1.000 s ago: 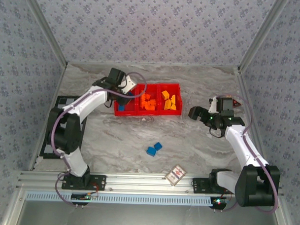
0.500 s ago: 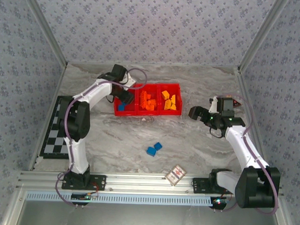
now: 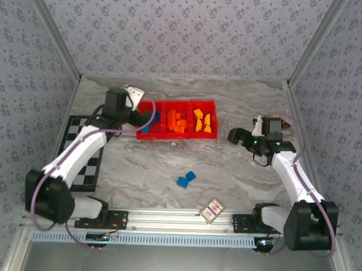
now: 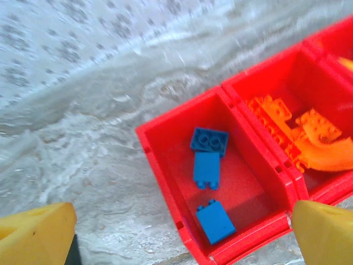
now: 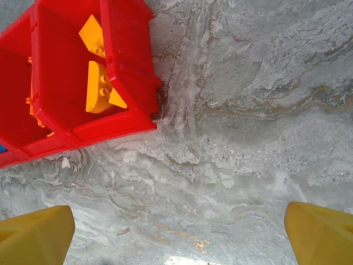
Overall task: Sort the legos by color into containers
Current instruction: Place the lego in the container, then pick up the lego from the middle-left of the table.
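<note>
Where the table [image 3: 138,164] comes closest to the arm bases, a small patterned card [image 3: 212,210] lies flat. A little beyond it, two loose blue bricks [image 3: 186,179] sit on the marble, touching each other and well apart from the tray. At the left edge lies a checkerboard [image 3: 79,161], partly covered by the left arm.

Further back on the right, the right gripper [image 3: 234,136] hangs near the right end of the red tray [image 3: 187,136]. In its wrist view its yellow fingers [image 5: 33,234] stand wide apart with bare marble between them, so it grips nothing.

The tray has three compartments side by side. The right compartment [image 5: 55,94] holds yellow-orange bricks [image 5: 98,85]. The middle compartment [image 4: 259,160] holds orange pieces [image 4: 270,110], among them a curved arch [image 4: 325,157]. The left compartment [image 4: 242,193] contains three blue bricks [image 4: 207,168], lying apart or just touching on its floor.

The left gripper [image 3: 140,115] is above the left end of the tray, with fingers [image 4: 36,234] spread fully and nothing held between them.
</note>
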Controlling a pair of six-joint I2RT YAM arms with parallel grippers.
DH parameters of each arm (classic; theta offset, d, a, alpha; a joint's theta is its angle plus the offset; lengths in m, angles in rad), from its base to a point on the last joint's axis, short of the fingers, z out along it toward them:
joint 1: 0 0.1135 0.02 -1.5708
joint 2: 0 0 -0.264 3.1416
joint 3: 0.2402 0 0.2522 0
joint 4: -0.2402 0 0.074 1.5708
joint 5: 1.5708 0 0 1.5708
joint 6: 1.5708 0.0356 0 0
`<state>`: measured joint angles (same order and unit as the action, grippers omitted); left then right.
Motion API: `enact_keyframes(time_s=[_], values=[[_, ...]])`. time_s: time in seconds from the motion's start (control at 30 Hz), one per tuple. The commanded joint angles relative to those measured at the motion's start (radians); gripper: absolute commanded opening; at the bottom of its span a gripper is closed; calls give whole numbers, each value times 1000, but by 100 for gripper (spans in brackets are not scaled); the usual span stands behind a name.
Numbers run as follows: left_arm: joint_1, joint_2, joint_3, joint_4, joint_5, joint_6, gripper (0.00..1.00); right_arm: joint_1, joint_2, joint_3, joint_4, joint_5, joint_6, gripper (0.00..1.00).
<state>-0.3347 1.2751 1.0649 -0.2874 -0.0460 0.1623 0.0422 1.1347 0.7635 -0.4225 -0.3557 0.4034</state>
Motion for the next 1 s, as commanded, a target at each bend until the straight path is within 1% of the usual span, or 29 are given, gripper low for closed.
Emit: enact_keyframes(time_s=[0.0, 0.03, 0.07, 0.17, 0.23, 0.3, 0.37, 0.47, 0.53, 0.63, 0.77, 0.83, 0.97], values=[[8, -52, -19, 33, -9, -86, 100, 11, 6, 13, -16, 16, -6, 100], [10, -58, -8, 22, 57, -99, 100, 14, 8, 18, -21, 20, -8, 100], [5, -56, -1, 16, 97, -109, 100, 16, 10, 22, -28, 23, -9, 100], [-12, -35, 18, -47, 129, -159, 100, 21, -2, 31, -50, 31, -14, 100], [-53, -29, 7, -88, 132, -180, 100, 25, -17, 31, -61, 44, -18, 100], [-133, -36, -16, -115, 84, -196, 100, 27, -29, 28, -64, 54, -20, 100], [-207, -27, -10, -174, 32, -264, 100, 28, -32, 24, -58, 58, -19, 100], [-336, 17, 24, -299, -84, -388, 100, 30, -15, 25, -49, 54, -15, 100], [-449, 49, 32, -354, -173, -474, 100, 32, 2, 29, -41, 44, -11, 100], [-582, 106, 59, -453, -262, -626, 99, 33, 17, 33, -37, 32, -9, 100], [-710, 206, 99, -539, -265, -815, 98, 36, 14, 23, -32, 32, -8, 100], [-760, 266, 138, -579, -254, -859, 97, 36, 15, 17, -27, 29, -5, 100], [-839, 408, 262, -693, -265, -911, 97, 38, 16, 10, -22, 25, -4, 100]])
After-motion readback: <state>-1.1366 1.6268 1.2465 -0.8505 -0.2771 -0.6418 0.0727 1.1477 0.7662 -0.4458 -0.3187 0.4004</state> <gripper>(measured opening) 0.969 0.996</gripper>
